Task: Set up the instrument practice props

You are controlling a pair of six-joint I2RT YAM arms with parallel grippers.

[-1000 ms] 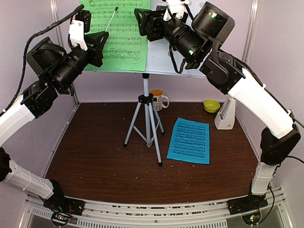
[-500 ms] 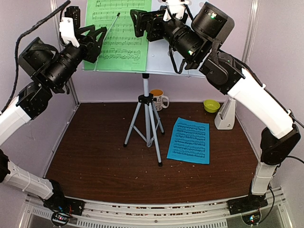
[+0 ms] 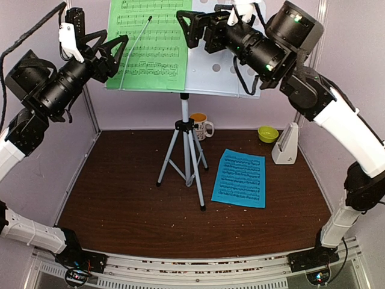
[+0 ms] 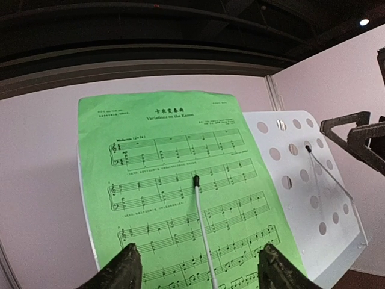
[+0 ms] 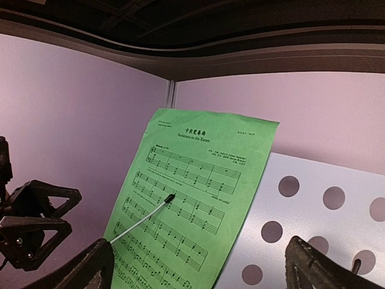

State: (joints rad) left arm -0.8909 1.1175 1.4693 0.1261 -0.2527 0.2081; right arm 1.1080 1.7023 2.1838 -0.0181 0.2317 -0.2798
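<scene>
Top external view: my left hand (image 3: 120,53) hangs high up just beside the left edge of the green music sheet (image 3: 150,48), fingers spread wide with nothing between them. My right hand (image 3: 181,28) hovers in front of the bare right half of the music stand (image 3: 219,75), close to the sheet's right edge, and it too is wide and holds nothing.

The green music sheet stands upright on the left half of the pale perforated stand, with a thin wire arm (image 3: 135,51) lying slantwise across it. The stand rests on its silver tripod (image 3: 186,150), planted near the middle of the dark wooden surface (image 3: 120,198).

The blue music sheet (image 3: 239,177) lies flat on the surface, to the right of the tripod legs. The white metronome (image 3: 286,144) stands beyond it near the right wall, with a small green bowl (image 3: 267,133) just beside it. A patterned mug (image 3: 201,126) sits behind the tripod.

From my left wrist, both fingertips (image 4: 123,271) frame the lower part of the green sheet without touching it. From my right wrist, the fingertips (image 5: 325,265) sit far apart in front of the sheet and the perforated plate.
</scene>
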